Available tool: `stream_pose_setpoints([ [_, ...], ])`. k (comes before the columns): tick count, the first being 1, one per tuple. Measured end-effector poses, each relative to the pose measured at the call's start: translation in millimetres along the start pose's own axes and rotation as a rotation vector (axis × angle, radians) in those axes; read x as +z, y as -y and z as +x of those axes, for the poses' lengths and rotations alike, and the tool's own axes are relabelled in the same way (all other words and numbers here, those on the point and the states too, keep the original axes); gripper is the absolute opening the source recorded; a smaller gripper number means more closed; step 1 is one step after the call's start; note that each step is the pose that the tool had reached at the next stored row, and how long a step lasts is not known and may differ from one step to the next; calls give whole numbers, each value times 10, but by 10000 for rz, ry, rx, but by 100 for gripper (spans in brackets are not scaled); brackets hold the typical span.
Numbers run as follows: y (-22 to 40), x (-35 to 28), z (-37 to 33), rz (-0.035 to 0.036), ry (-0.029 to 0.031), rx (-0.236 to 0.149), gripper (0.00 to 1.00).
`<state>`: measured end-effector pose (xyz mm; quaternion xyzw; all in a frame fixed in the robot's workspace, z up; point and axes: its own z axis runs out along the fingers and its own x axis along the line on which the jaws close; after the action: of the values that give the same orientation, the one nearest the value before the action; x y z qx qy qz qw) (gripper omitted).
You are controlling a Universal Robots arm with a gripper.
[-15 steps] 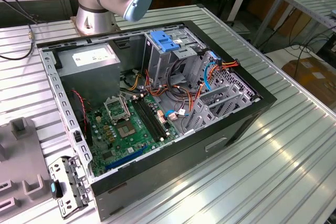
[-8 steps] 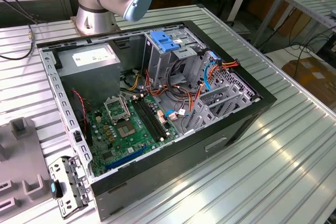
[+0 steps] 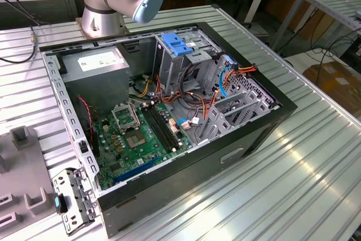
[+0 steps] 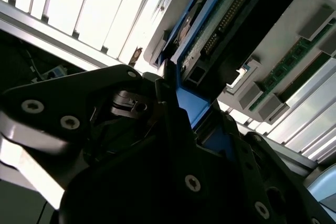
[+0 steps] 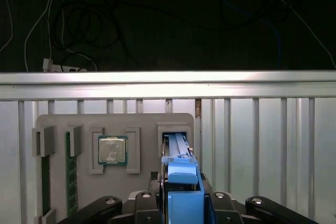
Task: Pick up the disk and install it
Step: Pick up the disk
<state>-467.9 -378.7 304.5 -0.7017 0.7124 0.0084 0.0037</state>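
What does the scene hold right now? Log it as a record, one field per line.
disk: on edge at the slot of the grey tray, blue rail facing the first wrist view
end effector: straddling the disk's blue rail
grey tray: on the slatted table; also carries a processor chip and memory sticks
computer case: open, motherboard exposed
progress: disk at the tray, not in the case

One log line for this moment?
phase: pick | gripper: shut on disk | disk: on edge in grey tray slot | install: not done
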Motion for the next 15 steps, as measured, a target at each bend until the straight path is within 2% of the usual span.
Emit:
stream_pose_setpoints([
  [4, 0, -58, -2, 0, -28, 1, 37],
  [15, -2, -277, -9, 4, -225, 1, 37],
])
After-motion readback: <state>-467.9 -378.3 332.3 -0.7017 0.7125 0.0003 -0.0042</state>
